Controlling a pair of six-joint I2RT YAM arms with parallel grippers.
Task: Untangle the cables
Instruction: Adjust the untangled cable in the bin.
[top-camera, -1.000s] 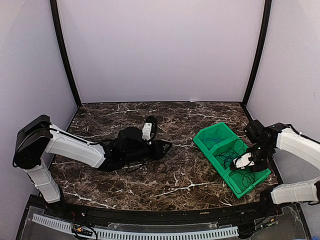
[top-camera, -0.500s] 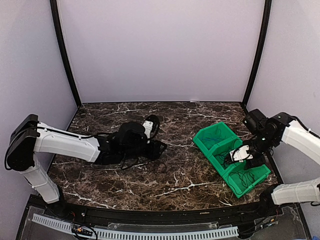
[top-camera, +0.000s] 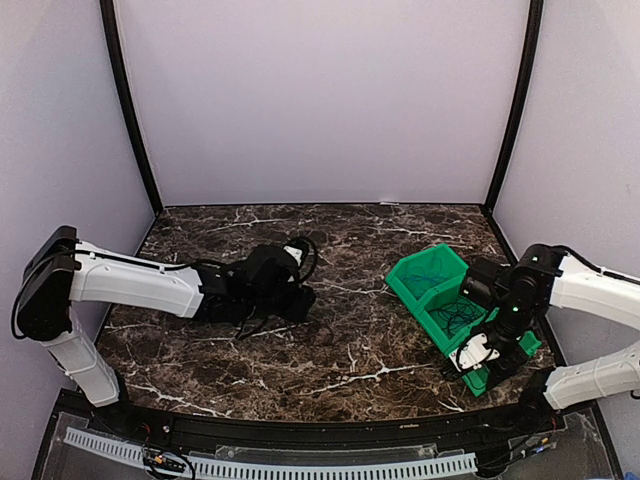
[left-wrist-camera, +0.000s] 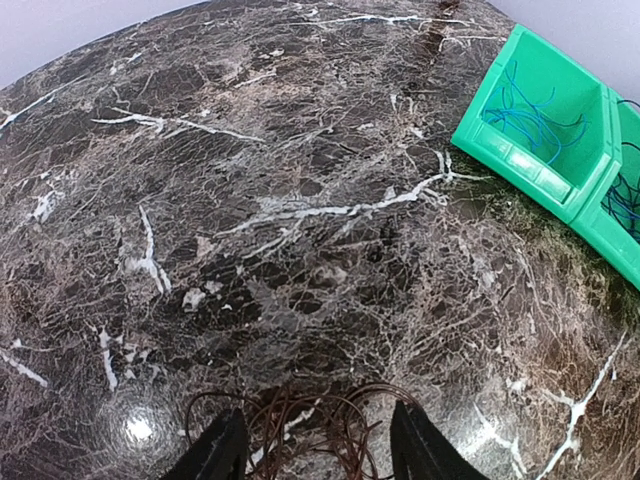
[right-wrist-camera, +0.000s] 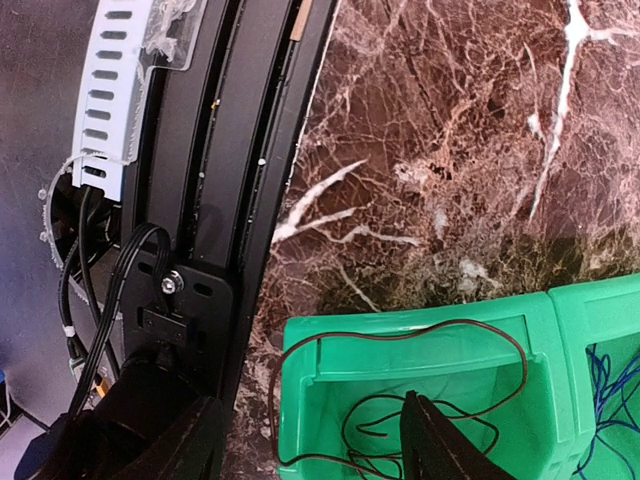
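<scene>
A bundle of thin dark cables (left-wrist-camera: 284, 420) lies in small loops on the marble table. My left gripper (left-wrist-camera: 318, 412) is open and low over it, with the loops between its fingers. In the top view the left gripper (top-camera: 298, 298) is at the table's centre-left, with cable loops (top-camera: 262, 325) showing beside it. My right gripper (right-wrist-camera: 312, 400) is open above the near compartment of a green bin (right-wrist-camera: 391, 356). A black cable (right-wrist-camera: 391, 337) lies in that compartment and loops over its rim. Blue cables (top-camera: 432, 272) lie in the bin's far compartment.
The green bin (top-camera: 410, 285) stands at the right of the table, set diagonally, and shows at the upper right of the left wrist view (left-wrist-camera: 540, 165). The table's black front rail (right-wrist-camera: 230, 200) and a white slotted strip (right-wrist-camera: 120, 90) are close beside the right gripper.
My right gripper has moved from the bin's middle toward its near end and the table's front edge. My left gripper has shifted slightly left over the cable bundle.
</scene>
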